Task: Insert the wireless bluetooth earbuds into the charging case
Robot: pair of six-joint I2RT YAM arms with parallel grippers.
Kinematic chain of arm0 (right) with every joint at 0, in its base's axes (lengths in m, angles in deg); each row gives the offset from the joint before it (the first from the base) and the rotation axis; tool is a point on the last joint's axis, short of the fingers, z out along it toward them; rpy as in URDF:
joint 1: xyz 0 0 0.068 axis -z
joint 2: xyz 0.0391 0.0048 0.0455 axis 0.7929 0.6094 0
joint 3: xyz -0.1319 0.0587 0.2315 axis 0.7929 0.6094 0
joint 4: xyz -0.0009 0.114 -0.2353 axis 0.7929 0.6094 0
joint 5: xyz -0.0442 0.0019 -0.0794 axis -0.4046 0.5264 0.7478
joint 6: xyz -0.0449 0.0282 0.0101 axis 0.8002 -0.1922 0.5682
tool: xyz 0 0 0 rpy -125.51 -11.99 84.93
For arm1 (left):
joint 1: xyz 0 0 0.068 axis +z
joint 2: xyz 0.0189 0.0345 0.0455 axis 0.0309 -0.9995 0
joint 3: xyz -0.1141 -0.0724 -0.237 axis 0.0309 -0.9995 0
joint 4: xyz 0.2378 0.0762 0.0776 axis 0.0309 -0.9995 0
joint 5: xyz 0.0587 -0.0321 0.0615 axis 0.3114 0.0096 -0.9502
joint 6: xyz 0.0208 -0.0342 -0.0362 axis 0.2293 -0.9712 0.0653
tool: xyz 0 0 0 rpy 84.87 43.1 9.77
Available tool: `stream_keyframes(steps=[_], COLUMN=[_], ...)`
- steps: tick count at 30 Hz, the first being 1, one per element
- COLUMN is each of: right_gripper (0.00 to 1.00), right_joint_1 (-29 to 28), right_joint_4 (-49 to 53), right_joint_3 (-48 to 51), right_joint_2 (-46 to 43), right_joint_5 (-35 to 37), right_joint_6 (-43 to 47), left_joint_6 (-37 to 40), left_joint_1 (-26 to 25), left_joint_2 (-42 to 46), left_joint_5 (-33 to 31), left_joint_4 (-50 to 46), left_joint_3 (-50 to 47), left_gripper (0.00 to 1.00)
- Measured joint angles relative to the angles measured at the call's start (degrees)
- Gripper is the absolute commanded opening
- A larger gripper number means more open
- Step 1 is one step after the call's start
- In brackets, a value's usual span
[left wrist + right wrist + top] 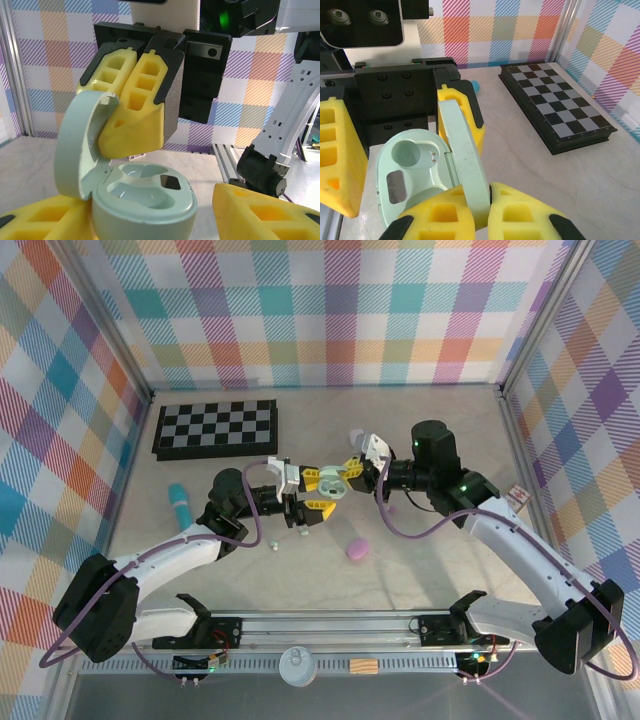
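Pastel plaid walls (330, 310) enclose a pale marbled tabletop (420, 580) on three sides.

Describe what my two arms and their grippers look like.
The left arm and right arm have white links and black joints, each trailed by a purple cable. The left gripper and right gripper have black bodies and two blocky yellow fingers with square hollows. A green light glows on the right arm.
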Motion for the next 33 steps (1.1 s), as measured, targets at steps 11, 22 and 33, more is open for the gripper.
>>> stream_keyframes(steps=[11, 22, 33], right_gripper=[0.00, 0.00, 0.00], right_joint_1=[0.00, 0.00, 0.00], right_joint_4=[-0.42, -1.64, -1.60], right_joint_3=[0.04, 0.11, 0.11], right_joint_2=[-0.13, -0.13, 0.04], right_joint_5=[0.15, -0.59, -1.18], right_joint_6=[0.02, -0.04, -0.02], left_joint_6=[-0.15, -0.31, -0.31], left_joint_1=[0.00, 0.00, 0.00], left_joint_2=[0.00, 0.00, 0.00], left_joint_5=[0.02, -0.02, -0.02], left_joint_4=[0.09, 0.09, 0.09], left_joint_3=[0.00, 0.00, 0.02], left_gripper=[0.63, 0.63, 0.62])
